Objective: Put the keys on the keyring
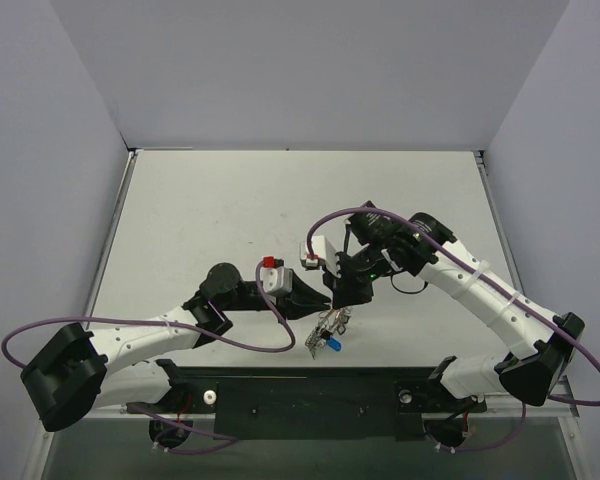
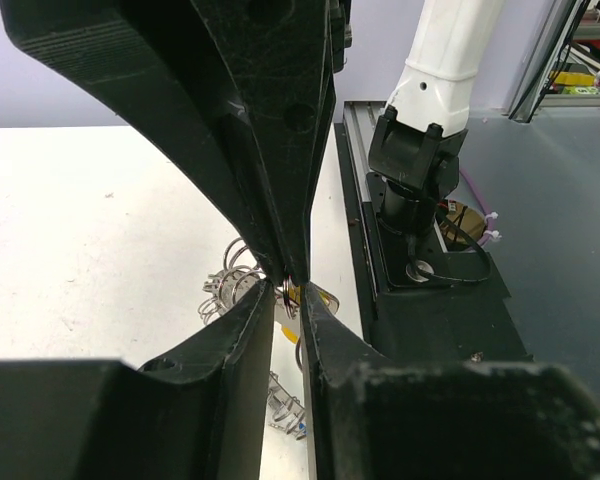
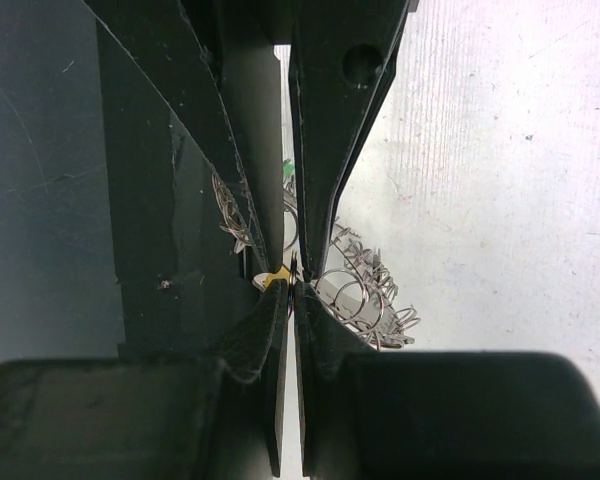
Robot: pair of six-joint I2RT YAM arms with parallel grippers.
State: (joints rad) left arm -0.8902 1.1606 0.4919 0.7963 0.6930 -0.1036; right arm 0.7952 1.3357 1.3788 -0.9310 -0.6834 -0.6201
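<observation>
My left gripper [image 1: 325,293] and right gripper [image 1: 342,292] meet tip to tip above the table's near edge. The keyring [image 1: 325,328], a silvery loop with a scalloped rim, hangs below them. In the left wrist view my left gripper [image 2: 288,292] is part open around a thin edge-on wire of the keyring [image 2: 228,285]. In the right wrist view my right gripper [image 3: 293,285] pinches the same wire of the keyring [image 3: 365,290]. The yellow key [image 2: 310,298] [image 3: 273,279] sits right beside the pinch. The blue key [image 1: 335,346] [image 2: 301,428] dangles lowest. The green key [image 3: 288,172] shows beyond the fingers.
The white table [image 1: 230,200] is walled on the left, back and right. The black base rail [image 1: 310,395] runs along the near edge, just under the hanging ring. The right arm's base [image 2: 420,150] stands on it.
</observation>
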